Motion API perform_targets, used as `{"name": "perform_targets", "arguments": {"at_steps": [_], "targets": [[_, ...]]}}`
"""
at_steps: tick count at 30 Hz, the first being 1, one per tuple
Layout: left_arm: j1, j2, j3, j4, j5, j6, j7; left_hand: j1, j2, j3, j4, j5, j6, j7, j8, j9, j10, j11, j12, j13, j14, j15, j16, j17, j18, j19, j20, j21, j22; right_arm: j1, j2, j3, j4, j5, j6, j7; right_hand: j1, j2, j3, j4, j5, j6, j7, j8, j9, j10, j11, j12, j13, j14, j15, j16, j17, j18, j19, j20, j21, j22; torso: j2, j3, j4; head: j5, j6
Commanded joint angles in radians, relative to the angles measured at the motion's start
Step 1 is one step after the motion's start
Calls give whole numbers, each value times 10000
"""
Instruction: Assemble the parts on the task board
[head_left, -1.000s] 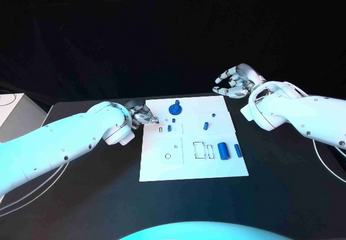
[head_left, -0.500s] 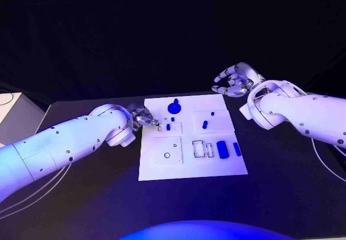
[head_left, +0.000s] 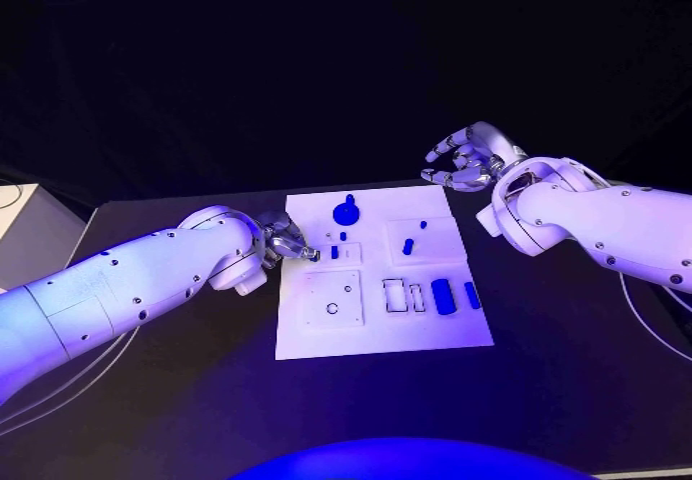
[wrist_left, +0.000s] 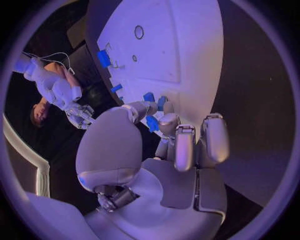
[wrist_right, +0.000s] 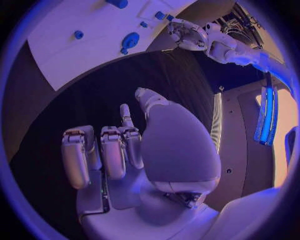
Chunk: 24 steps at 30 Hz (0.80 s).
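Observation:
The white task board (head_left: 378, 325) lies mid-table. My left hand (head_left: 287, 240) is at its left edge, and thumb and finger pinch a small blue part (wrist_left: 152, 123). Just beyond the fingertips a short blue peg (head_left: 335, 252) stands in the board. A round blue knob (head_left: 346, 212) sits near the far edge, another peg (head_left: 408, 246) in the middle, and a blue cylinder (head_left: 443, 296) and a slimmer piece (head_left: 472, 294) on the right. My right hand (head_left: 464, 160) hovers beyond the far right corner, fingers half curled and apart, holding nothing.
A pale box (head_left: 20, 232) stands at the table's left edge. Bare black table (head_left: 577, 380) surrounds the board. The right wrist view shows the board (wrist_right: 75, 55) with the knob (wrist_right: 130, 41) and my left arm (wrist_right: 209, 42) beyond it.
My left hand's fingertips have crept slightly along the board's left edge toward the robot. The right hand has stayed where it was.

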<state>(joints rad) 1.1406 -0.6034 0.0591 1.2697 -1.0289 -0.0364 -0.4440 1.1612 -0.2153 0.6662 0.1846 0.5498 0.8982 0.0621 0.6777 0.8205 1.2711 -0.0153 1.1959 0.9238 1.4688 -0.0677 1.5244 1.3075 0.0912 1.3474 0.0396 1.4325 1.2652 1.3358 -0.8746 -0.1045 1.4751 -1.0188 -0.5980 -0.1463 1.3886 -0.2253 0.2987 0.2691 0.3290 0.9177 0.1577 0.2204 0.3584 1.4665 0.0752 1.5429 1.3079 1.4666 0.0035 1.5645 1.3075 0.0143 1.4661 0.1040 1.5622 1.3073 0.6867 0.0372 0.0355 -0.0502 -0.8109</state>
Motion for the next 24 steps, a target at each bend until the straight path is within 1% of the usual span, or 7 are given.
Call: {"name": "perform_targets", "arguments": {"at_steps": [1, 9, 11, 15, 24], "targets": [[5, 47, 7, -24, 41, 576, -11, 37, 124, 1681, -1756, -9, 75, -22, 22, 9, 47, -11, -26, -6, 739, -60, 57, 1555, -183, 25, 0, -7, -8, -6, 10, 6, -6, -89, -12, 42, -54, -34, 24, 9, 25, -74, -1, 52, 14, 814, -9, 45, 2437, 1026, -43, 35, 2567, -114, 1000, -33, -15, 2548, 3, -4, -7, -21, -8], [15, 103, 14, -171, -29, 342, 50, 35, 127, 1684, -1756, -18, 72, -21, 18, 8, 44, -10, -31, -10, 737, -60, 54, 1548, -183, 25, -1, -6, -7, -10, 11, 6, -6, -89, -16, 46, -54, -34, 24, 9, 25, -74, -1, 52, 14, 814, -9, 45, 2437, 1026, -43, 35, 2567, -114, 1000, -33, -15, 2548, 7, 1, 5, -36, -21], [17, 115, 16, -204, -54, 258, 67, 35, 127, 1684, -1756, -18, 72, -21, 18, 8, 44, -10, -31, -10, 737, -60, 54, 1548, -183, 25, -1, -6, -7, -10, 11, 6, -7, -89, -16, 47, -54, -34, 24, 9, 25, -74, -1, 52, 14, 814, -9, 45, 2437, 1026, -43, 35, 2567, -114, 1000, -33, -15, 2548, 7, -2, 3, -38, -27], [20, 129, 23, -235, -115, 118, 54, 33, 138, 1692, -1757, -34, 69, -19, 9, 4, 34, -9, -48, -28, 738, -60, 54, 1550, -185, 30, -4, -3, 0, -11, 12, 6, -12, -89, -16, 49, -54, -34, 24, 9, 25, -74, -1, 52, 14, 814, -9, 45, 2437, 1026, -43, 35, 2567, -114, 1000, -33, -15, 2548, 10, 4, 0, -37, -36], [22, 175, 29, -230, -152, 19, 44, 33, 140, 1694, -1757, -36, 69, -19, 8, 3, 33, -9, -51, -31, 738, -60, 55, 1551, -187, 36, -5, 1, 8, -15, 24, 6, -22, -89, -12, 53, -54, -34, 24, 9, 25, -74, -1, 52, 14, 814, -9, 45, 2437, 1026, -43, 35, 2567, -114, 1000, -33, -15, 2548, 2, -3, 5, -44, -69]]}}
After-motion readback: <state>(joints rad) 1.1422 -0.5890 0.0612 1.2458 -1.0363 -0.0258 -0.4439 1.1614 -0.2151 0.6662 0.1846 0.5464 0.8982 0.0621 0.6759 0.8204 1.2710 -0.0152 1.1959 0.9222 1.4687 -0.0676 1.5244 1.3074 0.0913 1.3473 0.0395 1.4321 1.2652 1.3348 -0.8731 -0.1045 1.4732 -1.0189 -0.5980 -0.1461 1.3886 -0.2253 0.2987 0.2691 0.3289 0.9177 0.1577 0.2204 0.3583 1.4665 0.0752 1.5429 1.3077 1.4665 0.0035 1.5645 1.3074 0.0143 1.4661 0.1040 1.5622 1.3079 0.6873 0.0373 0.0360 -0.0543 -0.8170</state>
